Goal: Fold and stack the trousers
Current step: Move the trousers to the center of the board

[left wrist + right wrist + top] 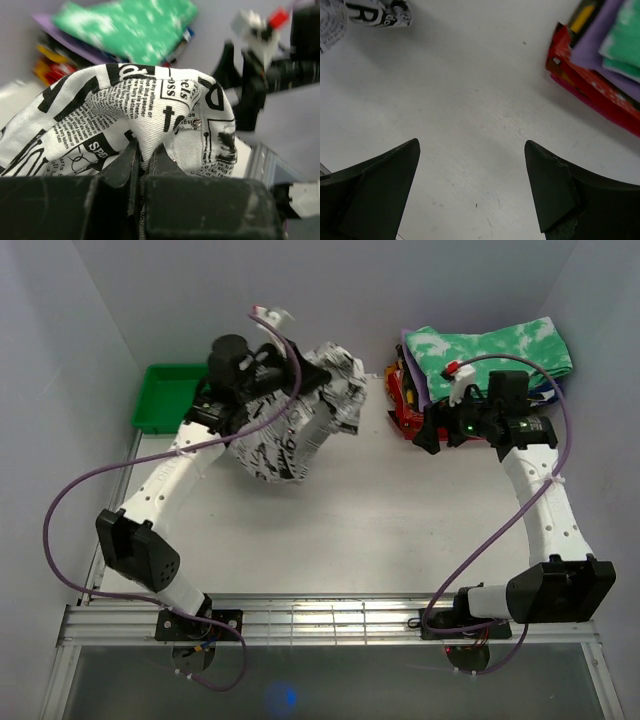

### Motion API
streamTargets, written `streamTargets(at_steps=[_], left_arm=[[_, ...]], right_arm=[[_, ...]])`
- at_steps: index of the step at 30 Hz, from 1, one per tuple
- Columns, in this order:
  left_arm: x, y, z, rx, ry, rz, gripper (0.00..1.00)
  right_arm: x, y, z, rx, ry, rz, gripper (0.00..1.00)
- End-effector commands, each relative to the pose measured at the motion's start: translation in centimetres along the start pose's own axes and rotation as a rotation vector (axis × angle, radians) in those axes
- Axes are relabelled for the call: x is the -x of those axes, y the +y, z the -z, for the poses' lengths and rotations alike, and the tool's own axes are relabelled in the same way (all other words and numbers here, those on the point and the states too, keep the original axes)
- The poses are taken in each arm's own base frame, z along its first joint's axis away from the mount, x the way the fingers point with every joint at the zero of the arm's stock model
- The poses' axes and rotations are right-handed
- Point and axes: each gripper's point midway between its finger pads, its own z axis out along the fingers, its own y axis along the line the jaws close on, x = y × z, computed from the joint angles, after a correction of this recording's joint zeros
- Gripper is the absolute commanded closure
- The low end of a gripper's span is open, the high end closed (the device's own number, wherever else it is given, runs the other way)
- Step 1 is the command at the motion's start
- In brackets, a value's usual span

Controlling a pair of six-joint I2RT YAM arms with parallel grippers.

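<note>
White printed cloth, the trousers hang limp and light from the left claw, clamped on a bunched fold over the worktop; the right claw, spread apart, would best take a hanging edge.

Light was bright and even, falling from overhead. The trousers cast a soft grey shadow on the white table. In the left wrist view their print was sharp up close, while the green garment behind was blurred. The right gripper showed dark and almost featureless.
</note>
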Motion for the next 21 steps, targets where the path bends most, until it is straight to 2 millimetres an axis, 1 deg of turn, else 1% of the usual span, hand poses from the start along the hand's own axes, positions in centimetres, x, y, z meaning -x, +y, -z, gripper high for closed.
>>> streamTargets(at_steps=[1, 2, 3, 4, 5, 6, 7, 8, 9, 10, 11, 12, 13, 14, 15, 16, 17, 18, 19, 20, 21], left_arm=[[-5.1, -5.8, -3.5, -0.092, 0.072, -0.073, 1.00], [-7.1, -6.2, -4.7, -0.102, 0.101, -0.057, 1.00], [-9.4, -8.3, -6.0, -0.156, 0.140, -0.043, 1.00], [-13.0, -8.3, -7.8, -0.167, 0.206, -0.006, 1.00], [-14.8, -9.2, -8.8, -0.205, 0.240, 0.017, 0.99], [-15.9, -11.7, -9.7, -0.286, 0.273, 0.021, 0.88], [-19.2, -11.2, -11.1, -0.285, 0.341, 0.055, 0.72], [-20.0, -11.4, -11.6, -0.293, 0.372, 0.093, 0.35], [-20.8, -10.7, -12.4, -0.270, 0.415, 0.130, 0.12], [-20.4, -9.0, -12.4, -0.216, 0.435, 0.165, 0.02], [-18.3, -4.6, -11.2, -0.142, 0.410, 0.247, 0.02], [-16.4, -1.2, -9.5, -0.107, 0.381, 0.312, 0.02], [-15.2, 1.5, -7.1, -0.114, 0.378, 0.336, 0.02], [-13.7, 4.6, -5.4, -0.046, 0.365, 0.288, 0.02], [-13.1, 7.6, -3.6, 0.031, 0.382, 0.222, 0.02], [-13.2, 12.2, -0.5, 0.154, 0.423, 0.173, 0.02], [-12.7, 15.5, 1.8, 0.252, 0.427, 0.172, 0.02], [-12.4, 20.3, 5.4, 0.411, 0.433, 0.197, 0.04], [-12.5, 24.5, 9.3, 0.577, 0.421, 0.242, 0.09], [-12.6, 27.0, 12.4, 0.684, 0.392, 0.321, 0.12], [-12.8, 27.5, 13.4, 0.726, 0.367, 0.390, 0.14]], right_arm=[[-3.5, -3.8, 3.9, -0.098, 0.074, -0.183, 0.10], [-4.8, -3.9, 4.7, -0.097, 0.114, -0.225, 0.10], [-5.4, -4.4, 5.2, -0.105, 0.123, -0.244, 0.10], [-6.4, -5.3, 6.1, -0.127, 0.129, -0.280, 0.10], [-7.3, -5.2, 6.4, -0.125, 0.153, -0.288, 0.10], [-8.0, -5.3, 6.7, -0.129, 0.168, -0.296, 0.10], [-8.8, -5.4, 6.8, -0.138, 0.191, -0.306, 0.10], [-9.3, -5.4, 6.8, -0.139, 0.206, -0.306, 0.10], [-9.8, -5.4, 7.1, -0.155, 0.222, -0.308, 0.10], [-10.1, -5.2, 7.3, -0.153, 0.235, -0.297, 0.10], [-10.3, -5.1, 7.4, -0.149, 0.240, -0.282, 0.10], [-10.4, -4.8, 7.2, -0.132, 0.255, -0.260, 0.09], [-10.6, -3.8, 6.5, -0.091, 0.295, -0.221, 0.08], [-10.7, -3.1, 5.5, -0.058, 0.323, -0.169, 0.07], [-11.8, -1.9, 3.8, -0.016, 0.387, -0.121, 0.07], [-12.7, -0.1, 1.5, 0.038, 0.463, -0.006, 0.06], [-13.1, 1.2, 0.4, 0.086, 0.502, 0.069, 0.05], [-12.9, 2.6, -0.7, 0.147, 0.527, 0.156, 0.01], [-13.1, 6.0, -2.2, 0.279, 0.572, 0.254, 0.05], [-13.7, 8.5, -3.1, 0.375, 0.607, 0.313, 0.06], [-13.9, 11.1, -4.2, 0.460, 0.621, 0.364, 0.06]])
